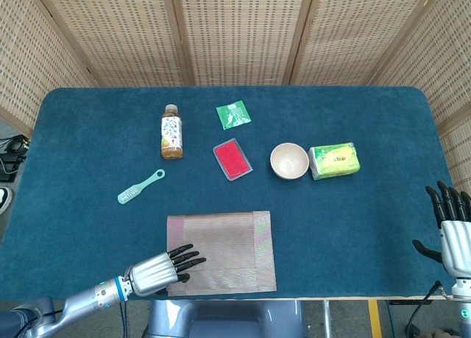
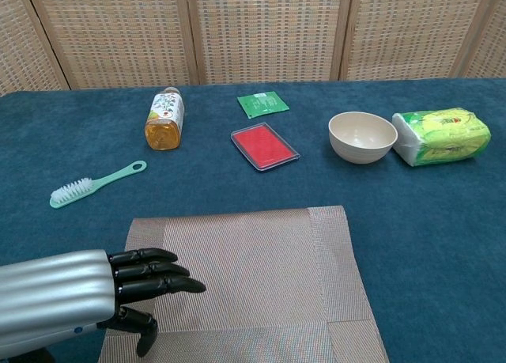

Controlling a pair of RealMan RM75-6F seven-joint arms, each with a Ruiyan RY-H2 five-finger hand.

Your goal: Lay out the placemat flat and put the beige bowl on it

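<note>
My left hand (image 2: 146, 280) is covering the placemat's (image 2: 253, 276) lower-left corner in the chest view, and the bottom edge is cropping the mat there. The right hand (image 1: 452, 227) is getting clipped at the head view's right edge.

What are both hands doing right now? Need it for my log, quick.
Left hand: open, fingers extended over the placemat, holding nothing.
Right hand: open, holding nothing.
</note>
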